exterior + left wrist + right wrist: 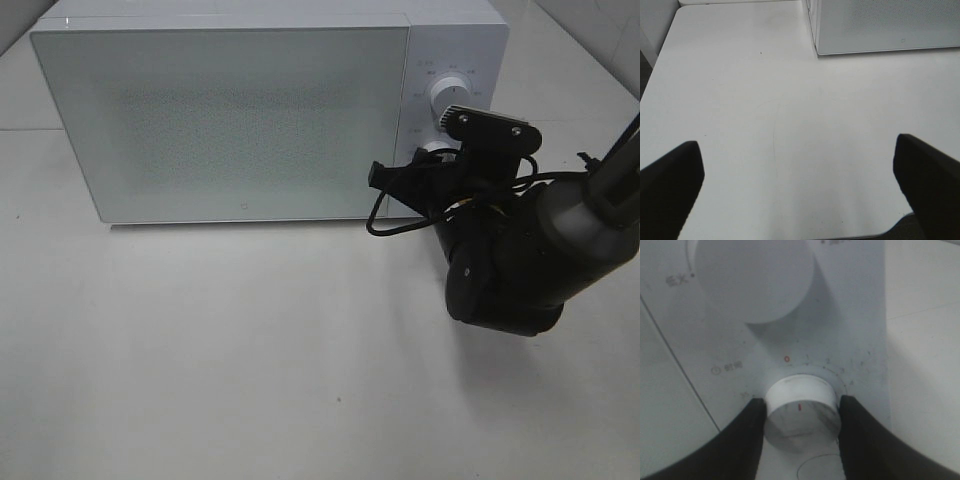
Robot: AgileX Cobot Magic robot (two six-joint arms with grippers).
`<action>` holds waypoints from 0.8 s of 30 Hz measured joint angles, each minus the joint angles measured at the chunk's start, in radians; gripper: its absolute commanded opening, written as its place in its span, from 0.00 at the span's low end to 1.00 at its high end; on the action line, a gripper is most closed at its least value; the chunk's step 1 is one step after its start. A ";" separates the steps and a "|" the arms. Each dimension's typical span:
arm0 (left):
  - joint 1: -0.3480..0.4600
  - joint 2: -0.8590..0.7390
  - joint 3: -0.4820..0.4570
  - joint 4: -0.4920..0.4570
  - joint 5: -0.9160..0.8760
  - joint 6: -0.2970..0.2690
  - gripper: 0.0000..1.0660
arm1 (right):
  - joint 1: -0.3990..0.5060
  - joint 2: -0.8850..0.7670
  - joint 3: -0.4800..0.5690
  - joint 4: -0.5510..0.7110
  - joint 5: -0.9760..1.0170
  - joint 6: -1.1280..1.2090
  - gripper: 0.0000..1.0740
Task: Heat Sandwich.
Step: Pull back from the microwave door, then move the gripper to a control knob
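Small knob (800,390): white, red line on it, near mid-frame.
Right gripper (801,410): clamped it, one finger on each side.

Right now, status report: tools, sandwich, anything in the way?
Left tool open, above table. Right tool clamped on lower dial. Sandwich not in view; microwave door shut. No obstruction seen.

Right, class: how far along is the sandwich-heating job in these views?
Not done yet: microwave door shut, no sandwich in view, probably inside, though the frosted door hides that. In hand: the right tool grips the lower knob, its mark near zero. Left: turning it to start heating. The left tool hangs open over the table.
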 measured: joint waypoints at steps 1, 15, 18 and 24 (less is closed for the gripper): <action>0.000 0.000 0.000 0.000 0.000 0.000 0.92 | 0.000 0.000 0.000 -0.002 0.000 0.046 0.03; 0.000 0.000 0.000 0.000 0.000 0.000 0.92 | -0.004 0.000 0.005 -0.015 -0.010 0.733 0.03; 0.000 0.000 0.000 0.000 0.000 0.000 0.92 | -0.004 0.000 0.005 -0.014 -0.011 0.821 0.03; 0.000 0.000 0.000 0.000 0.000 0.000 0.92 | -0.005 0.000 0.005 -0.014 -0.012 1.106 0.03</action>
